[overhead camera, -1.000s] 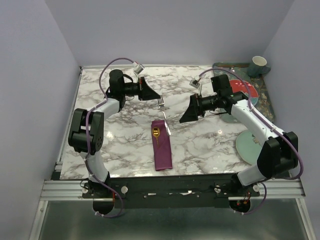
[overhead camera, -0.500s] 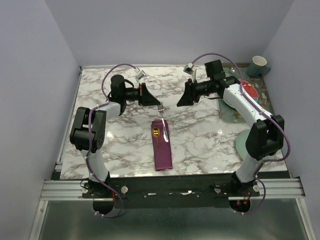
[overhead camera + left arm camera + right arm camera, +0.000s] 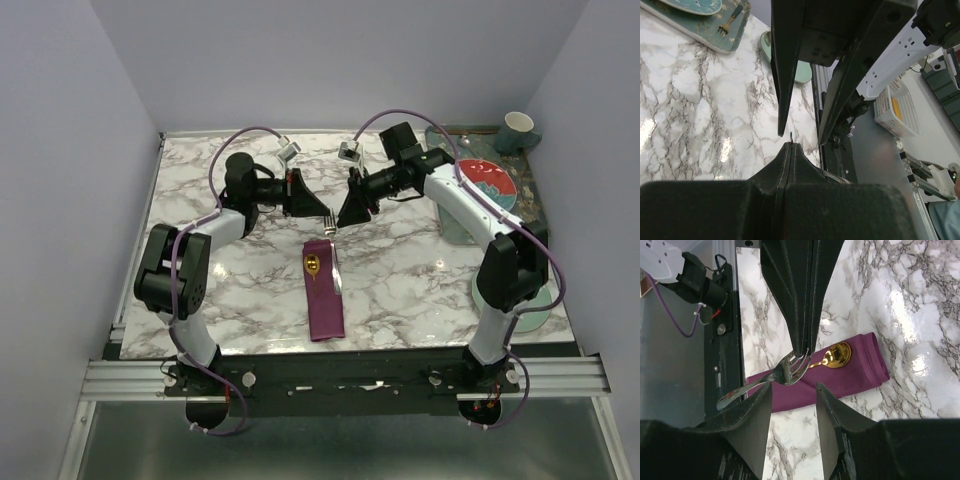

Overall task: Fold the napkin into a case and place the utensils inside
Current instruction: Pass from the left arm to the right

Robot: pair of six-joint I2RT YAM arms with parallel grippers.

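The napkin lies folded as a narrow plum-purple case (image 3: 324,300) (image 3: 860,372) on the marble. The gold spoon (image 3: 313,266) (image 3: 836,354) rests on its far end. My left gripper (image 3: 324,215) (image 3: 791,143) is shut on the tines of the silver fork (image 3: 334,256) (image 3: 785,372), which hangs tilted above the case. In the left wrist view only a sliver of the fork shows past the tips. My right gripper (image 3: 341,221) (image 3: 793,387) faces the left one, open. Its fingertips stand just short of the fork's head, and the handle passes behind one finger (image 3: 752,405).
A teal tray (image 3: 530,205) (image 3: 715,42) at the back right carries a red plate (image 3: 488,180) and a green-handled gold utensil (image 3: 730,22). A mug (image 3: 518,129) stands at its far corner. A pale green plate (image 3: 540,300) lies at the right edge, behind my right arm.
My right arm has swung left across the table to the fork, and its jaws have narrowed. The left gripper has carried the fork a little to the right.
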